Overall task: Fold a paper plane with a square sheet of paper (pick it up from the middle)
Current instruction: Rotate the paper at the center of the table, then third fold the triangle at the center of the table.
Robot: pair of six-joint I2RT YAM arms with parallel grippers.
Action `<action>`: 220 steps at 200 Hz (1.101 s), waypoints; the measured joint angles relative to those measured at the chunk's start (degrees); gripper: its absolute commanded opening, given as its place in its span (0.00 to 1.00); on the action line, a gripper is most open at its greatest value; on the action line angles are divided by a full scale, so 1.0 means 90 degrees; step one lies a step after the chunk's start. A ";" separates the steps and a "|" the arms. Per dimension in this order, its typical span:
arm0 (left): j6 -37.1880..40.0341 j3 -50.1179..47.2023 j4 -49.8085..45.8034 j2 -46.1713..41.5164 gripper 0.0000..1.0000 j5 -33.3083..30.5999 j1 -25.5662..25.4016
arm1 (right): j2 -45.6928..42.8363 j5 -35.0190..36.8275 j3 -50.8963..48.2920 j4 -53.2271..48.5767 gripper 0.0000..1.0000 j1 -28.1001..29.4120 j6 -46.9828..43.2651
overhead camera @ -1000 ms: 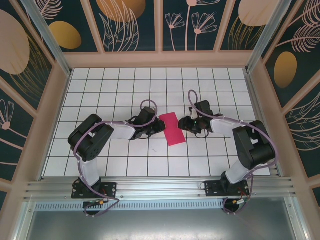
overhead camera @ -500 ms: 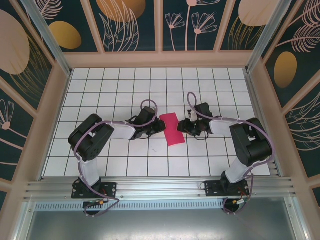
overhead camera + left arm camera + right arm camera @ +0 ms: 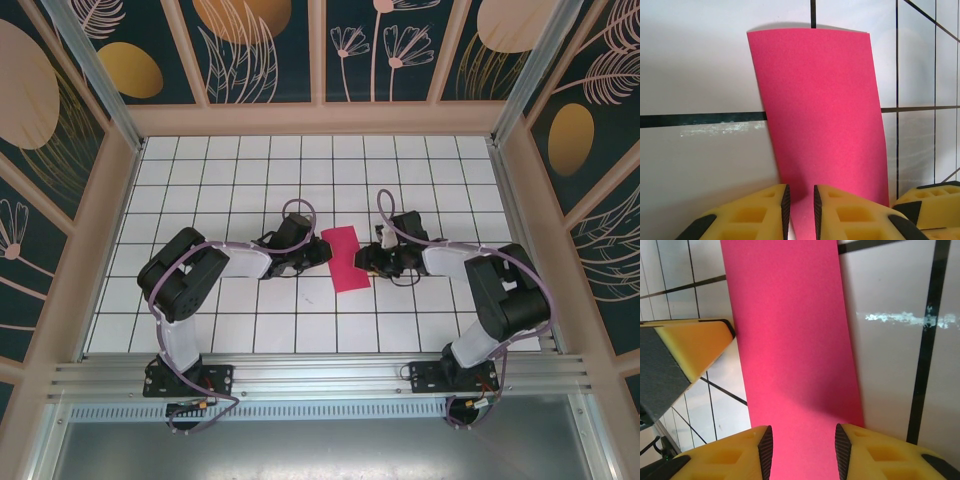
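Moved since a second ago: the right tool [image 3: 370, 260] has shifted a little toward the near side along the right edge of the pink paper [image 3: 344, 258]. The left tool [image 3: 322, 252] and the paper have kept their places.
Paper now: a long narrow rectangle, about one tile wide, lying mid-desk [image 3: 220, 180] between the two tools. It looks already folded in half.
Left tool: fingers nearly together with only a thin slit between them, set at the paper's left edge. I cannot tell whether it pinches that edge or just rests on it.
Right tool: released, fingers well apart, both over the paper with nothing clamped.
Step in hand: by my reading, settling the half-fold before the nose corners get turned in.
Next move calls for: one tool pinning the strip so it cannot slide. The other has to get a fingertip under a thin corner lying flat, which is fiddly.
Overhead view gives: the whole layout, with both arms reaching inward and the paper slightly askew to the grid.
Left wrist view gives: the far end of the paper curving up, with a shadow behind it.
Right wrist view gives: how wide the right fingers stand, and a left finger just beside the paper's far edge.
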 measured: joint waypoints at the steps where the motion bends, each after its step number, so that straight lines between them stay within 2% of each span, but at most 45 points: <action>1: 0.0000 0.0000 0.0000 0.0000 0.24 0.0000 0.0000 | -0.0002 0.0007 0.0000 0.0000 0.41 0.0000 0.0000; 90: 0.0005 0.0044 -0.0049 0.0017 0.24 0.0017 0.0000 | 0.0459 0.0663 0.0680 -0.0146 0.42 -0.0005 -0.0100; 220: 0.0029 0.0180 -0.0231 0.0061 0.26 0.0049 0.0000 | 0.0187 0.0226 0.0019 0.0146 0.34 0.0002 -0.0041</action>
